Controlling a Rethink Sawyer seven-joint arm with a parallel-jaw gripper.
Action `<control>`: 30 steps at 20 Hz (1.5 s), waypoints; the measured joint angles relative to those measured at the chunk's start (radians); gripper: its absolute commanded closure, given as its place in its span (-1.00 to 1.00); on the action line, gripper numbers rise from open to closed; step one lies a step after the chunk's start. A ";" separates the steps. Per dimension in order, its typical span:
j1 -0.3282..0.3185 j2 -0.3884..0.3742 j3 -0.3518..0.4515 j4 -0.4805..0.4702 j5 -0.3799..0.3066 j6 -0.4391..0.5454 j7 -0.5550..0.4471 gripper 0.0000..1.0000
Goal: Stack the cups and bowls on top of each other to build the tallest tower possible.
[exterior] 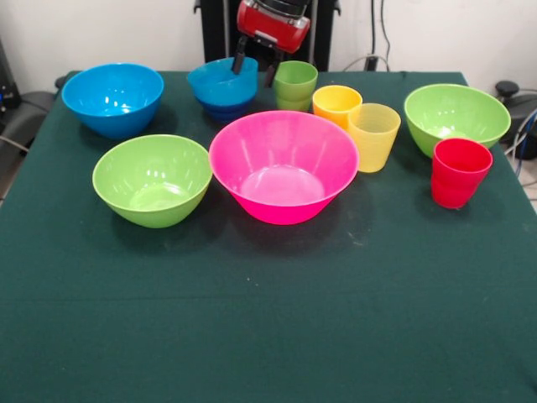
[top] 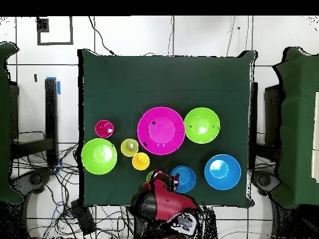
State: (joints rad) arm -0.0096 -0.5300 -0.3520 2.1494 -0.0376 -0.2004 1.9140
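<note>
- Pink bowl (exterior: 284,166) nearest, untouched.
- My gripper (exterior: 255,63) spread wide, one finger inside the tower (exterior: 223,87), gripping nothing.
- Risk: clenching on rim tips stack; green cup (exterior: 295,84) close, may get knocked.

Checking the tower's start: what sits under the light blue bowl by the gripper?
The light blue bowl sits nested on a dark blue bowl; only the dark bowl's lower part shows, its inside covered.
</note>
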 measured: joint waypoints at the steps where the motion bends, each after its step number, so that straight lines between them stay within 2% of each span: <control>1: 0.001 0.000 -0.001 0.000 0.000 0.000 0.000 -1.00; 12: 0.078 -0.005 -0.019 0.000 0.036 0.000 0.000 -1.00; 30: 0.078 -0.006 -0.019 0.000 0.044 0.000 0.000 -1.00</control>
State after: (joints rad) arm 0.0683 -0.5363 -0.3711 2.1494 0.0061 -0.2004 1.9140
